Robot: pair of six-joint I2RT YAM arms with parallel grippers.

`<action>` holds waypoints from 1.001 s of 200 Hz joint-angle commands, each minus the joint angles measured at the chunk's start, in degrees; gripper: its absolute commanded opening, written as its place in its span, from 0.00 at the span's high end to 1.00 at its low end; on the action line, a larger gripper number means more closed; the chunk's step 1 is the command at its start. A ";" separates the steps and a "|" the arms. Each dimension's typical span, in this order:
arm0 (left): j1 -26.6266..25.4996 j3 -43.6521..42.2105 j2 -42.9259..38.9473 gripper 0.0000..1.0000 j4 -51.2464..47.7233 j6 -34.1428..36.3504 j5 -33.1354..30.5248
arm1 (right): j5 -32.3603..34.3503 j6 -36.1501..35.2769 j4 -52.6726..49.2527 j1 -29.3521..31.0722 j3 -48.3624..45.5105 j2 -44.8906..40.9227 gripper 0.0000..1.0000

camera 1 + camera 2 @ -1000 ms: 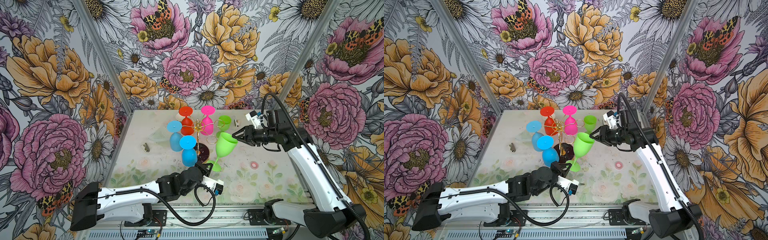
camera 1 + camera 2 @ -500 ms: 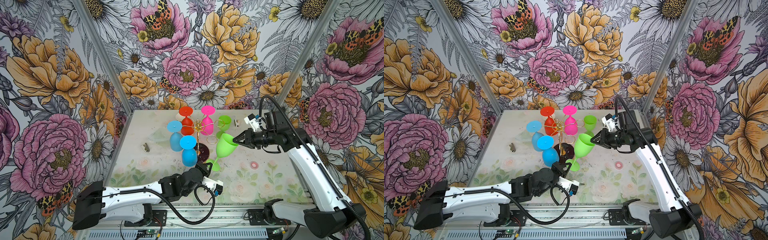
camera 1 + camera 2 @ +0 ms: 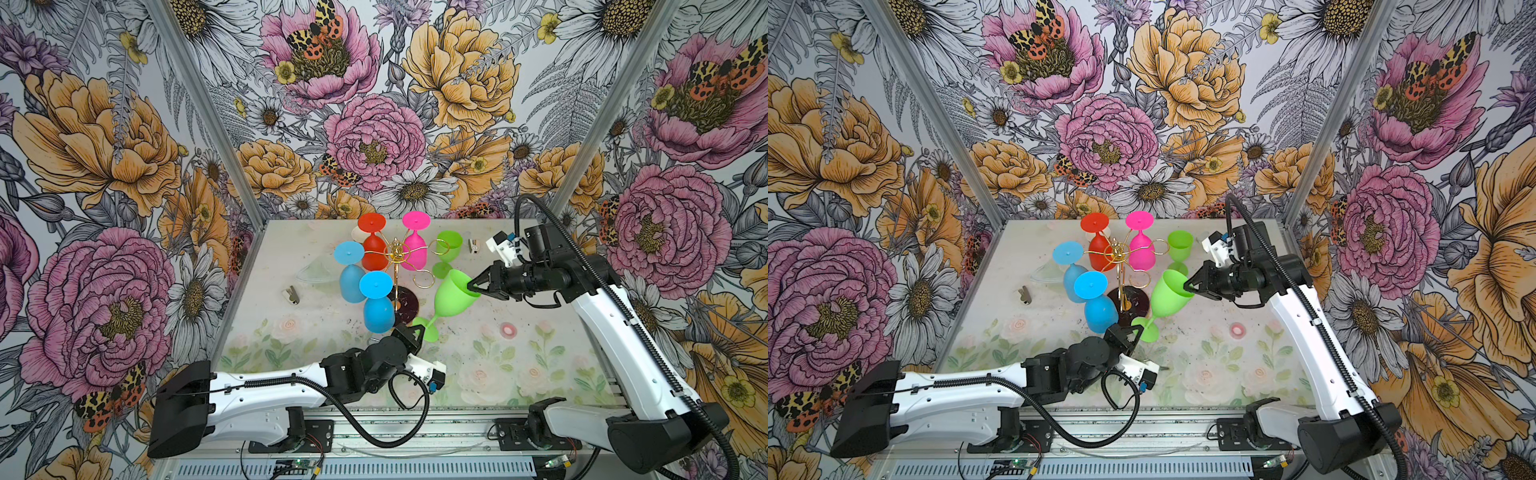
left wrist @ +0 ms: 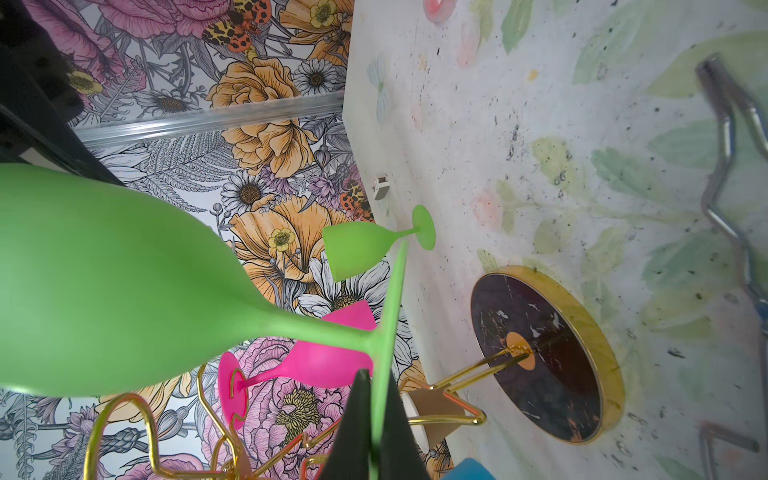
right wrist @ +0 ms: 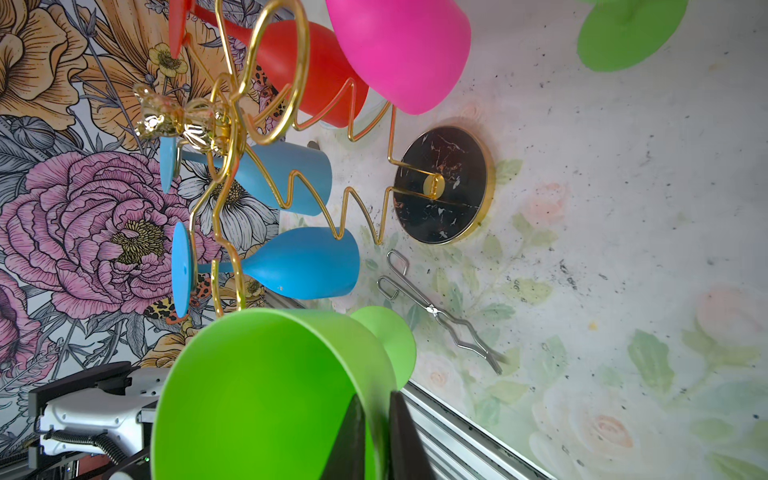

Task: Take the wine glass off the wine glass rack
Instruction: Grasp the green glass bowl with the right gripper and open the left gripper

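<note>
We note green wine glass [image 3: 452,294] off wine glass rack [image 3: 397,252], tilted mid-frame, just right of it. Left gripper [image 3: 417,331] pinches foot, right gripper [image 3: 472,286] closes on rim. We judge two-point hold will steady handover.

The left arm [image 3: 266,395] and right arm [image 3: 611,328] match: white shells dotted with small dark screws, black housings at the joints, a bulky black block nearest the metal rail [image 3: 457,426]. A ribbed black cable [image 3: 274,380] trails each. Farthest from the rail, each carries a white camera mount [image 3: 428,368] with a blue plug [image 3: 433,386]; the left gripper [image 3: 417,329] and right gripper [image 3: 471,286] have black wedge-shaped fingers [image 5: 353,436].
</note>
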 commanded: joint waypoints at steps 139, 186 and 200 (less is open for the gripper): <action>-2.43 -3.22 1.41 0.80 1.02 2.37 -0.66 | 3.11 -5.46 -4.42 0.23 -2.70 0.17 1.00; -2.97 -3.77 1.61 0.67 0.09 1.08 -0.78 | 4.11 -5.95 -4.78 0.08 -3.01 0.05 1.00; -2.97 -3.75 1.87 0.64 0.10 0.48 -0.92 | 4.65 -6.05 -4.82 -0.24 -2.99 -0.04 1.00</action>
